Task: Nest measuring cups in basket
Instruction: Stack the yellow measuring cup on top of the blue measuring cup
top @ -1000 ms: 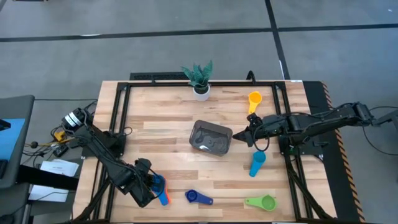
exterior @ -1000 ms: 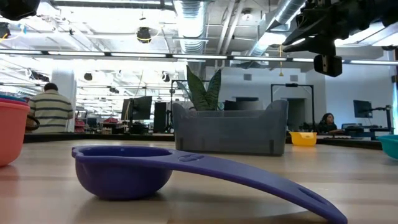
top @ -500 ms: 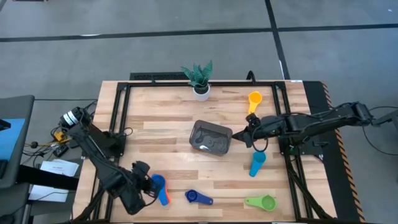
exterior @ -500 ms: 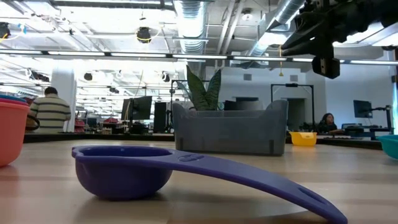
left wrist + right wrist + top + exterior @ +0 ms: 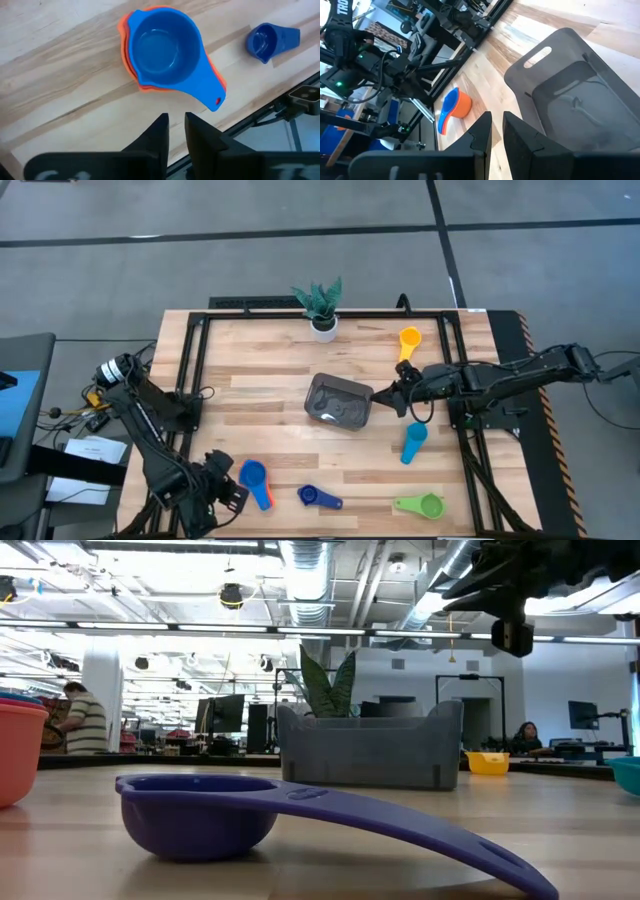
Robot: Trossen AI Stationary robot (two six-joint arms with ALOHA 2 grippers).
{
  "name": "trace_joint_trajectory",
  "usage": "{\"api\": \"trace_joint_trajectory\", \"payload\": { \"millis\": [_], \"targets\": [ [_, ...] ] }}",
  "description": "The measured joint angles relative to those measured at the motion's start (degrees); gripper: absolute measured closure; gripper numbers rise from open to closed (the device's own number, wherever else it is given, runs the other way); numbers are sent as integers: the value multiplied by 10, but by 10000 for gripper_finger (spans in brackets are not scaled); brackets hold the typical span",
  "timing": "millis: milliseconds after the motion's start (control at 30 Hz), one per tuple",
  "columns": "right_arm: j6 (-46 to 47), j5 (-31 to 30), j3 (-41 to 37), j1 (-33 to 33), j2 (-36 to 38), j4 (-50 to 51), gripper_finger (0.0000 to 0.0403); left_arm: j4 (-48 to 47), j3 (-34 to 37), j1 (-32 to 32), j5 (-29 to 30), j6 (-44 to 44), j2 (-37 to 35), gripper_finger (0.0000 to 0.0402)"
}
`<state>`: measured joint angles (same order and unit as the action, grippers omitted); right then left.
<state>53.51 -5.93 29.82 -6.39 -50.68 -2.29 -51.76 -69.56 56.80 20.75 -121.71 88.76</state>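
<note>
My left gripper [image 5: 175,131], fingers nearly closed and empty, hangs by the blue-on-orange cups [image 5: 167,50] at the table's near-left corner. I should open wide before descending; basket [image 5: 339,401] sits mid-table.

We are looking across a wooden worktop [image 5: 270,385] into a large open hall. Ceiling ducts [image 5: 310,565] and strip lights [image 5: 200,630] are running overhead. Monitors [image 5: 225,715] are standing on far desks, where two people [image 5: 85,720] are working. Grey floor [image 5: 250,240] is surrounding the worktop, and a potted plant [image 5: 320,305] is standing at its far edge.
</note>
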Motion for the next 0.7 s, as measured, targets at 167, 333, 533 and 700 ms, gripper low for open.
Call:
{"api": "trace_joint_trajectory", "payload": {
  "millis": [167,333,533,700],
  "targets": [
    [15,0,0,-1,0,-1,332,11,0,0,-33,-5,0,367],
    [48,-7,0,-36,-12,-5,332,35,4,12,-17,-18,8,386],
    [74,-52,0,-113,-84,-46,332,52,3,3,-17,11,37,400],
    [98,-79,1,-150,-156,-142,332,59,4,-6,-18,26,52,401]
  ]
}}
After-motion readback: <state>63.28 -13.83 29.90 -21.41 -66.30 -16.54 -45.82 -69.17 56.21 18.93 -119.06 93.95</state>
